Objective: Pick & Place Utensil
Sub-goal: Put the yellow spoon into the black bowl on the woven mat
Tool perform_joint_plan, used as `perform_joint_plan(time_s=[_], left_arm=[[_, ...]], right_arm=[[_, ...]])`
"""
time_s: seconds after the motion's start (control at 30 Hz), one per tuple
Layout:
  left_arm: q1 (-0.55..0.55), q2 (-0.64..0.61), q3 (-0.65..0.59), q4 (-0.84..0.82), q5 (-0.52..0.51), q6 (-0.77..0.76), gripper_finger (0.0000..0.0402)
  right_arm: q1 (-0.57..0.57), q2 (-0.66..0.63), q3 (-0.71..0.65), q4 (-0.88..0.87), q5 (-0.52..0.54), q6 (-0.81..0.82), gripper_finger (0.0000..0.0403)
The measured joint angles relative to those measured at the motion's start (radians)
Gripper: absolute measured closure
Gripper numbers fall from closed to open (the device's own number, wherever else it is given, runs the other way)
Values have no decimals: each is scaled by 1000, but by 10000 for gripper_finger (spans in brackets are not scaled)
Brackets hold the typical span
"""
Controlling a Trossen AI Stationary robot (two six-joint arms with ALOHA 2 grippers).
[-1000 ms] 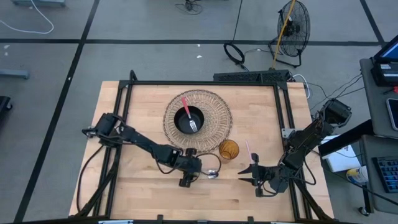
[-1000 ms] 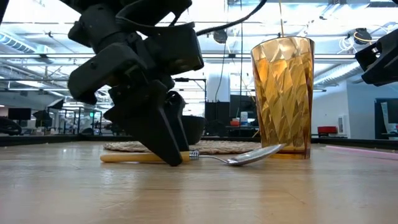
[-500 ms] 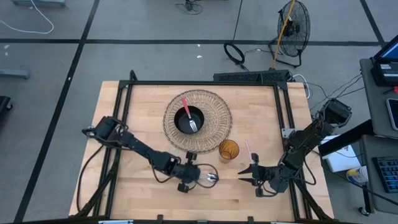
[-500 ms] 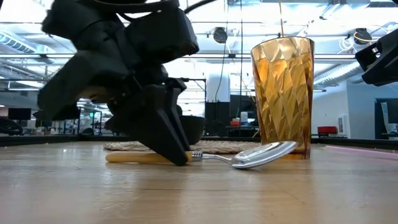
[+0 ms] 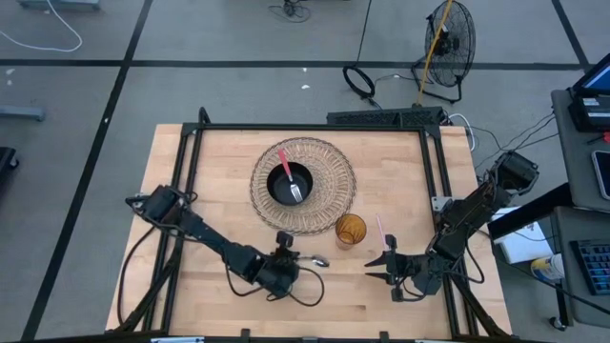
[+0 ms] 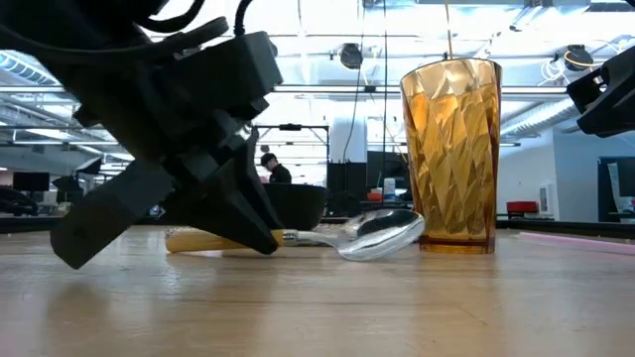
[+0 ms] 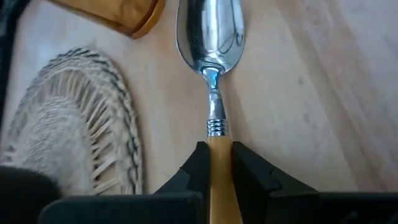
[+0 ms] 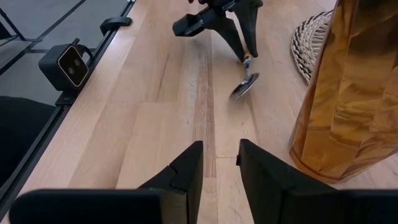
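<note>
**Ana:** Left wrist view first: the spoon fills it, steel bowl out ahead, pale wooden handle running back between the two dark fingers of the left end effector, which are pinched tight on that handle.

**Ben:** And from the low view the spoon sits tilted, bowl end low near the counter, handle end lifted by the fingertips. Whether the bowl touches the wood, I cannot tell.

**Ana:** From above, the spoon is near the front middle of the counter, with the left end effector at its handle end (the arm stretches in low from the left edge).

**Ben:** Just beside the spoon's bowl, toward the right, stands the amber glass, upright. In the low view that glass is close behind the bowl, though apart from it.

**Ana:** Behind both lies the woven placemat, round, carrying a black bowl. A fork with a pink handle rests in the bowl.

**Ben:** A pink straw-like stick lies on the wood right of the glass; what it is exactly, I cannot say.

**Ana:** Then the right end effector, parked near the front right, fingers spread apart and holding nothing. Its own wrist view shows those fingers parted over bare wood, the glass looming alongside.
</note>
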Motion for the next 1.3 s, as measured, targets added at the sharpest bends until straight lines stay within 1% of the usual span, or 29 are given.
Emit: perform_joint_plan(time_s=[0.1,0.17,0.3,0.37,0.5,0.6,0.63,0.7,0.77,0.83,0.93,1.07,1.17,1.23,1.3], left_arm=[[-14,0,0,1,-72,0,355],[-22,1,0,1,-112,0,359],[-35,0,-1,7,-164,12,395],[-35,0,0,7,-164,7,399],[-34,-2,0,-1,-163,-9,392],[-30,-2,0,-3,-152,-25,398],[-25,-2,0,-3,-127,-36,399],[-1,-2,1,1,-44,-78,393],[33,-2,1,18,33,-119,370],[66,-5,1,54,89,-149,333],[102,-5,2,114,128,-165,270],[122,-5,2,181,151,-118,200],[125,-5,2,183,142,-113,173],[127,-5,2,164,116,-119,170],[136,-5,2,139,105,-147,174]], right_arm=[[0,0,0,0,0,0,310],[0,0,0,0,0,0,309],[0,0,0,0,0,0,310],[0,0,0,0,0,0,309],[0,0,0,0,0,0,310],[0,0,0,0,0,0,309],[0,0,0,0,0,0,309],[0,0,0,0,0,0,309],[0,0,0,0,0,-1,310],[0,0,0,0,0,-1,309],[0,0,0,0,0,0,309],[4,0,0,0,0,0,310],[9,0,-1,-1,0,0,309],[9,0,-1,-2,0,-2,310],[9,0,-1,-3,0,-8,309]])
